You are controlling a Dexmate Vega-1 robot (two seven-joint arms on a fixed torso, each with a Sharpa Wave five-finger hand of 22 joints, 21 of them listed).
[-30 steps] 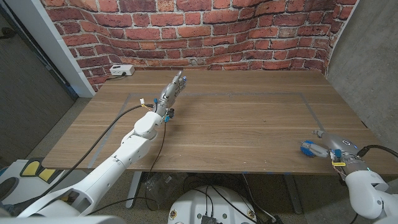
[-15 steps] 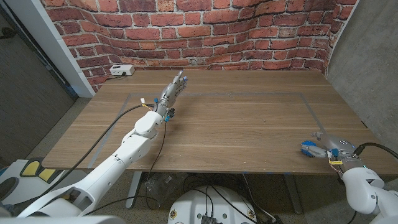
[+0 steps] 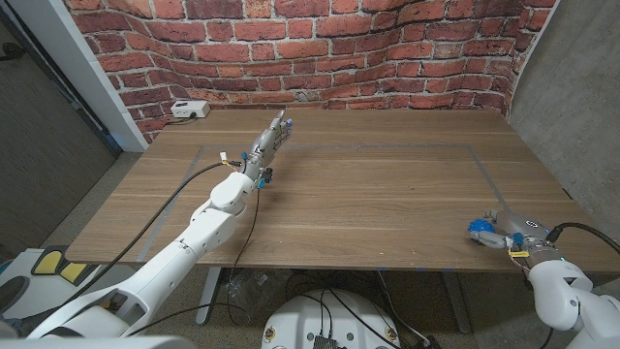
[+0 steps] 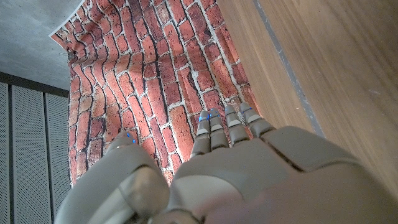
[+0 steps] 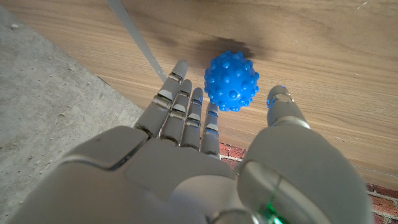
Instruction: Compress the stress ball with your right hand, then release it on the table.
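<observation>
The ball [image 5: 232,80], blue and knobbly, sits on the table [image 3: 387,194] just ahead of the right hand [image 5: 205,155], in the gap between the thumb and the other fingers [image 5: 180,106]. That hand is spread and holds nothing; the fingers lie alongside the ball and the thumb stands off its other side, which suits closing in around it. Whether any fingertip touches the ball I cannot tell. In the head view the ball [image 3: 480,231] shows at the tip of the right hand [image 3: 513,233], near the table's edge. The hand has begun to close.

The left hand [image 3: 268,142] is well apart, fingers straight and together, holding nothing, kept out of the way.
</observation>
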